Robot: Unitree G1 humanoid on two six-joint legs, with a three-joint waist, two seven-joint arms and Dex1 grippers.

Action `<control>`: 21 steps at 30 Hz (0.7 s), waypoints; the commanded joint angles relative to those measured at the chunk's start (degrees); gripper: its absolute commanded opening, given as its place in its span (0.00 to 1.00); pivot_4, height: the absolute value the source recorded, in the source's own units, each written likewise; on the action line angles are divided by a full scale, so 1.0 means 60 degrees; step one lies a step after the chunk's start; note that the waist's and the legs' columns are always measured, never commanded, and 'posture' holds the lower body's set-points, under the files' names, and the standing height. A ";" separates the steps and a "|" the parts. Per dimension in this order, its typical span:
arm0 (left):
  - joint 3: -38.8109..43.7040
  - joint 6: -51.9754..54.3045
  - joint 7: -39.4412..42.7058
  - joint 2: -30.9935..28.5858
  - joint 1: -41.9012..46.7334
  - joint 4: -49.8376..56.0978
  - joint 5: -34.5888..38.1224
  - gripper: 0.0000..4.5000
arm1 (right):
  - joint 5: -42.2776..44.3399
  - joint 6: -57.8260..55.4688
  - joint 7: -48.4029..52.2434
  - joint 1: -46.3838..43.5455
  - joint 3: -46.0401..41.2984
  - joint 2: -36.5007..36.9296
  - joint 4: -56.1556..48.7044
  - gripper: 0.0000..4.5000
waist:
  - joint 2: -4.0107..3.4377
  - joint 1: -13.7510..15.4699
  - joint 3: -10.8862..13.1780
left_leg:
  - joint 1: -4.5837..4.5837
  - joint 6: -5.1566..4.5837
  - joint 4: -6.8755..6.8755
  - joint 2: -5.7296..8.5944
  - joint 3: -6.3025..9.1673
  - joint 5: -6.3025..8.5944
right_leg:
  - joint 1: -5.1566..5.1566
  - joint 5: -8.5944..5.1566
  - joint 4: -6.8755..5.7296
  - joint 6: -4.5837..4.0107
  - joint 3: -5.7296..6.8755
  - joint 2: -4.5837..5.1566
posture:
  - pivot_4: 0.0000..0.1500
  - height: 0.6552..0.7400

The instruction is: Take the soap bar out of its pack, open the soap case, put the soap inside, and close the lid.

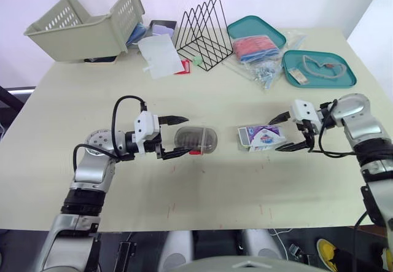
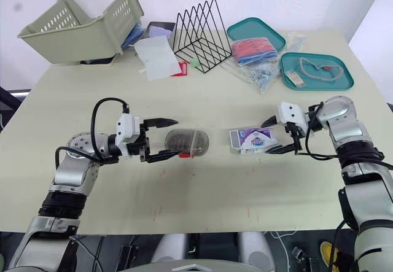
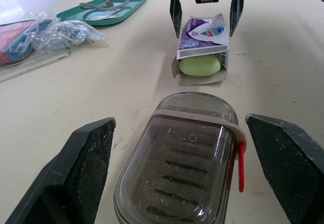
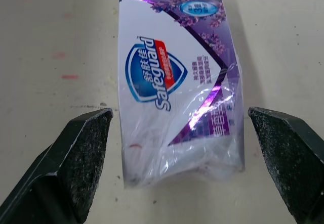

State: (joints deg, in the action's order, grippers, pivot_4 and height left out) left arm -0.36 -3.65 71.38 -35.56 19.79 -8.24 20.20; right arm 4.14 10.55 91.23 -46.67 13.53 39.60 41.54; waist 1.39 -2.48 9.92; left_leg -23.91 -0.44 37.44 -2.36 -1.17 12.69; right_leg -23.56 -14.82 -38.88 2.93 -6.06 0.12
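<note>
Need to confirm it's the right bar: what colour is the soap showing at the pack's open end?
Pale green. The soap bar shows best in the left wrist view.

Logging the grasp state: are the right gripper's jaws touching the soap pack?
Apart. In the right wrist view, bare table shows between the pack and each jaw of the open right gripper.

Tabletop (image 1: 215,186) stock, as counted from the floor:
- soap case (image 1: 195,139), smoky clear plastic, red latch: 1
- Safeguard soap pack (image 1: 263,137): 1
- green soap bar (image 3: 200,65): 1
- teal trays (image 1: 258,25) (image 1: 349,77): 2
- beige slotted basket (image 1: 86,23): 1
- black wire file rack (image 1: 206,32): 1
</note>
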 commanded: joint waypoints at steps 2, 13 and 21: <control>0.0107 -0.0211 -0.0120 -0.0012 0.0003 0.0184 -0.0021 0.98 | -0.0015 0.0249 -0.0085 0.0035 -0.0246 0.0140 0.0110 1.00 | 0.0000 0.0011 0.0000 | 0.0000 0.0000 0.0000 0.0000 -0.0001 0.0000 | 0.0001 0.0000 0.0000 0.0000 0.0000 0.0001 | 1.00 1.00; 0.0074 -0.0323 -0.0292 0.0071 0.0100 -0.0029 -0.0123 1.00 | 0.0063 0.0114 -0.0395 0.0459 -0.0477 0.0306 -0.0409 0.60 | 0.0000 -0.0005 0.0000 | 0.0007 0.0000 0.0000 0.0000 -0.0002 0.0000 | 0.0004 0.0000 -0.0003 0.0000 0.0000 -0.0001 | 1.00 1.00; 0.0034 -0.0411 -0.0341 0.0152 0.0162 -0.0150 -0.0198 1.00 | 0.0154 -0.0340 -0.0823 0.0710 -0.0609 0.0308 -0.0744 0.42 | 0.0000 -0.0002 0.0000 | 0.0007 0.0000 0.0001 0.0000 -0.0002 0.0000 | 0.0006 0.0000 -0.0002 0.0000 -0.0001 0.0000 | 1.00 1.00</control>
State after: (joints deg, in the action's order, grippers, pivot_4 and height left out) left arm -0.52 -5.01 69.62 -34.57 20.00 -9.64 19.19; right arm 4.74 8.93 87.57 -42.61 11.39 40.64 38.57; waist 1.39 -2.49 9.91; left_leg -23.87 -0.44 37.45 -2.36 -1.18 12.69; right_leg -23.51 -14.82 -38.89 2.93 -6.07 0.12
